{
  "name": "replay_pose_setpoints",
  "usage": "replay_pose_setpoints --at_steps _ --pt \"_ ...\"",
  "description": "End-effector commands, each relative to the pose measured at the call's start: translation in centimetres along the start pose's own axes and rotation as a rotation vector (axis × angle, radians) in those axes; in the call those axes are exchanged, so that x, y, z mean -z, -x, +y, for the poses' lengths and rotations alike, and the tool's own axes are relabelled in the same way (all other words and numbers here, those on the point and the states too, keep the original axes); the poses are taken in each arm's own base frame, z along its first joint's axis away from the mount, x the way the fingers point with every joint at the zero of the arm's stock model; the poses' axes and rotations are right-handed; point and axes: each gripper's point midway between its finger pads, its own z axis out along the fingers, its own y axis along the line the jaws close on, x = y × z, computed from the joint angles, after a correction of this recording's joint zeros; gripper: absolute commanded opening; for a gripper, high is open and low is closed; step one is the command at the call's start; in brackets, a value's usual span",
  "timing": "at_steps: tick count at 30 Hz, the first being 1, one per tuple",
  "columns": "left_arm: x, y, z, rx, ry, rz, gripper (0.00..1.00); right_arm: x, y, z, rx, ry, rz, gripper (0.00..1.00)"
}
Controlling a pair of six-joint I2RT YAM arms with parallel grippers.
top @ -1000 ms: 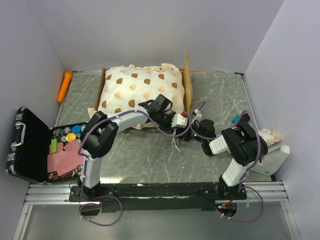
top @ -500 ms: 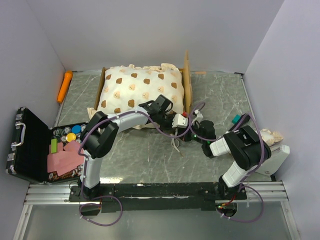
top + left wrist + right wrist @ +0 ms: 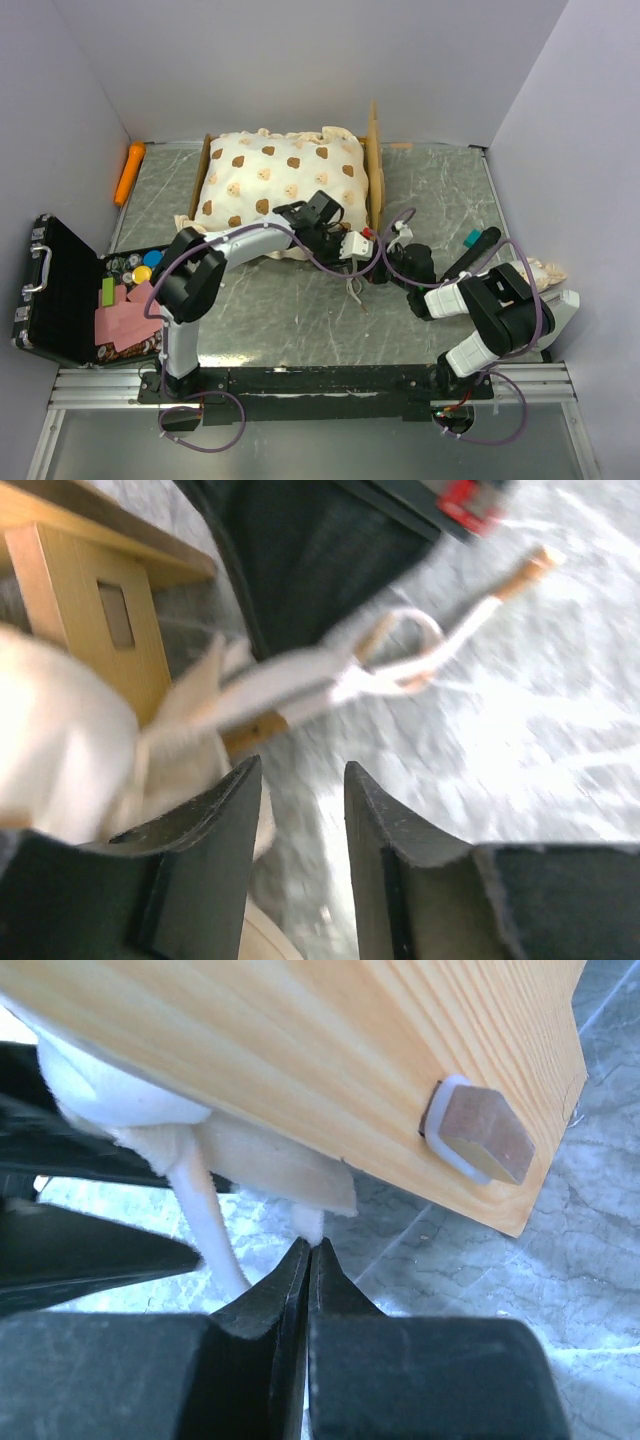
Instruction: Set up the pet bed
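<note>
Top external view: a black rail carries both arm bases at the near edge of a grey marbled worktop, boxed in by pale walls on the left, right and far sides. Bare stone runs from the rail up to the tools, and another bare stretch lies at the far right, between the bed and the right wall. At the near left an open black hard case sits close to the wall, with pink sheets and coloured caps inside. At the near right, tight to the wall, a white object bears a scrap of cream fabric.

Both arms reach inward and meet mid-worktop at the near right corner of the pet bed. The left tool is released, its fingers apart with only worktop between them; a looped cream tie lies just ahead. The right tool is clenched, tips pressed together on a cream tie end hanging below the wooden frame.

The pet bed lies at the far centre, close to the far wall, its headboard standing on its right side and the bear-print mattress filling the frame. An orange stick-shaped object lies in the far left corner.
</note>
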Motion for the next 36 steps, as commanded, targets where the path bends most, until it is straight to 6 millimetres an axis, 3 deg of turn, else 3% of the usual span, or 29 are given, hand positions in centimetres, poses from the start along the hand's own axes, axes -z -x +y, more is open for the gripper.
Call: replay_pose_setpoints --at_steps 1,6,9,11,13,16,21,26,31,34,36 --pt "4.5 2.7 -2.0 -0.082 -0.059 -0.027 0.43 -0.5 2.0 1.2 0.050 0.029 -0.036 0.00" --pt "5.3 0.6 -5.8 -0.242 -0.110 0.116 0.46 -0.6 2.0 1.1 0.042 0.014 -0.020 0.00" --pt "5.0 2.4 -7.5 -0.310 -0.154 0.030 0.52 -0.8 1.8 1.2 0.032 0.022 -0.009 0.00" --pt "3.3 4.4 -8.1 -0.348 -0.146 -0.056 0.54 -0.9 1.8 1.4 0.019 0.035 -0.013 0.00" --pt "1.2 5.6 -7.2 -0.386 -0.088 -0.101 0.53 -0.9 1.7 1.8 0.001 0.051 -0.009 0.00" --pt "-1.2 6.5 -7.5 -0.411 -0.126 -0.125 0.57 -1.1 1.7 1.9 -0.017 0.050 0.008 0.00" --pt "-3.4 7.5 -8.8 -0.525 -0.189 -0.182 0.59 -0.9 1.7 1.0 0.021 -0.030 0.042 0.00" --pt "-5.5 7.1 -9.1 -0.517 -0.196 -0.163 0.56 -0.8 2.1 1.2 0.031 -0.040 0.035 0.00" --pt "-7.1 4.3 -9.4 -0.512 -0.180 -0.100 0.53 -1.1 2.1 1.4 0.048 -0.048 0.040 0.00" --pt "-8.0 3.8 -8.6 -0.451 -0.137 -0.072 0.47 -1.1 2.3 1.5 0.059 -0.053 0.035 0.00" --pt "-8.1 2.8 -9.1 -0.465 -0.149 -0.059 0.47 -0.9 2.4 1.7 0.065 -0.055 0.032 0.00"
